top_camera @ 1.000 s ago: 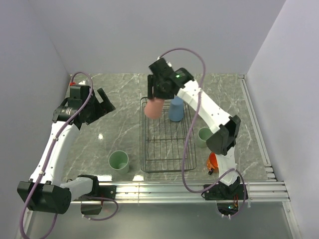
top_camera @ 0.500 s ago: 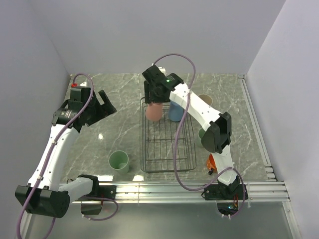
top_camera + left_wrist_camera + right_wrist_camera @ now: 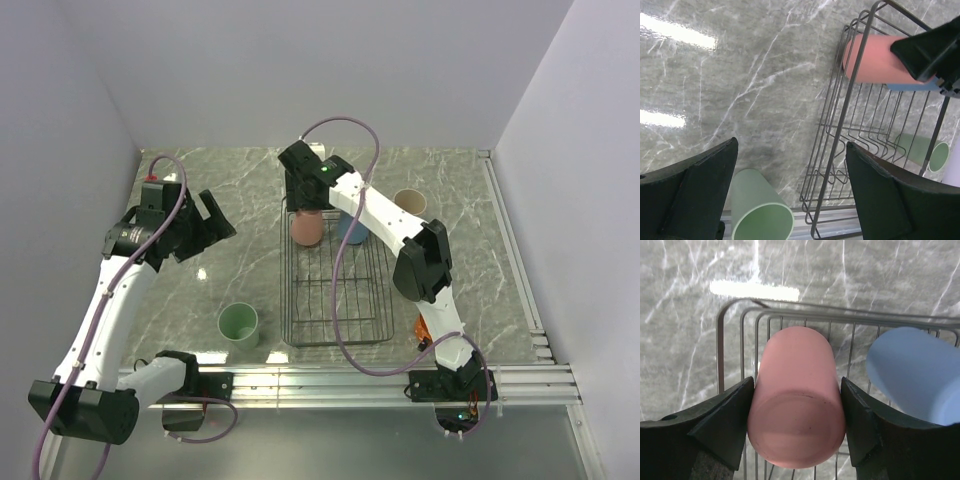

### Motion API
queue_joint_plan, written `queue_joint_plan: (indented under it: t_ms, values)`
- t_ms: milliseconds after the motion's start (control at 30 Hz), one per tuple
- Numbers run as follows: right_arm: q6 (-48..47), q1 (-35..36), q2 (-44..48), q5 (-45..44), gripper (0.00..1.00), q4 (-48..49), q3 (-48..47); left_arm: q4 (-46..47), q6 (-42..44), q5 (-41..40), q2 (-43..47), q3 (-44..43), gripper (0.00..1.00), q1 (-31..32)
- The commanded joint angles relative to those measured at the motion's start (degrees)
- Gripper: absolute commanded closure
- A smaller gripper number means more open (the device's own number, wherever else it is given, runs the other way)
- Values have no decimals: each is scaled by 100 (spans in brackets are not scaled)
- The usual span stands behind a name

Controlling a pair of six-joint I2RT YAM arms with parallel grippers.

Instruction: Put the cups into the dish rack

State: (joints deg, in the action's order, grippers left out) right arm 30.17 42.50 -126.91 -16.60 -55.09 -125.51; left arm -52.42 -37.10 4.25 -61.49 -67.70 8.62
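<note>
The right jaws are closed on the salmon-pink cup [image 3: 795, 390], one black finger [image 3: 722, 422] pressed to each side. The cup is upside down, its base facing the wrist camera. It is inside the dish rack [image 3: 283, 290], at the rack's upper left corner in the top view; I cannot tell whether its rim touches the grid bottom. Just to its right in that view, the blue cup [image 3: 350, 232] stands in the same rack, also base up, with a narrow gap showing between the two in the right wrist view.

The left jaws are spread wide and hold nothing. They hang over the marbled bench [image 3: 240, 180] at the left of the frame, well apart from the rack.

A pale green cup [image 3: 239, 323] stands mouth up on the bench at the lower left of the rack, just beside its corner. The beige cup [image 3: 410, 203] stands on the bench at the rack's upper right. A second pale green cup [image 3: 927, 150] shows through the wires in the left wrist view, beyond the rack's far side. The orange mug [image 3: 424, 325] sits at the rack's lower right, mostly hidden behind the right arm.
</note>
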Motion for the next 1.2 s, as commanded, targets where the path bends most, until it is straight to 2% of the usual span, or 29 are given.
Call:
queue_joint_plan:
  t_ms: [0, 133, 233, 300, 333, 367, 400, 467, 633, 733, 800, 1167]
  values:
    - [85, 30, -9, -291, 100, 323, -88, -75, -34, 164, 147, -6, 6, 25]
    - [59, 39, 70, 8, 100, 736, 281, -198, -34, 41, 182, -120, 7, 25]
    - [85, 56, -17, -19, 100, 755, 160, -242, -51, 67, 190, -155, 7, 25]
    - [68, 48, -105, -36, 84, 693, 63, -251, -60, 111, 199, -147, 7, 25]
    - [68, 56, -175, -54, 73, 649, -42, -259, -60, 111, 217, -156, 7, 25]
    - [59, 57, -193, -45, 54, 579, -69, -268, -60, 102, 226, -156, 7, 25]
    - [59, 48, -194, -62, 47, 570, -70, -277, -52, 85, 234, -156, 7, 25]
    - [68, 57, -141, -63, 37, 613, 35, -295, -52, 67, 252, -164, 7, 25]
    - [59, 83, 44, -325, 28, 491, 98, -277, -51, 41, 270, -156, 7, 25]
    - [-11, 109, 149, -580, 17, 307, 62, -242, -60, 67, 270, -121, 7, 25]
    - [-46, 109, 228, -651, 5, 280, 71, -233, -52, 67, 278, -120, 7, 25]
    - [-91, 136, 1203, -248, 2, 297, -34, -505, -16, -83, 480, 81, 7, 25]
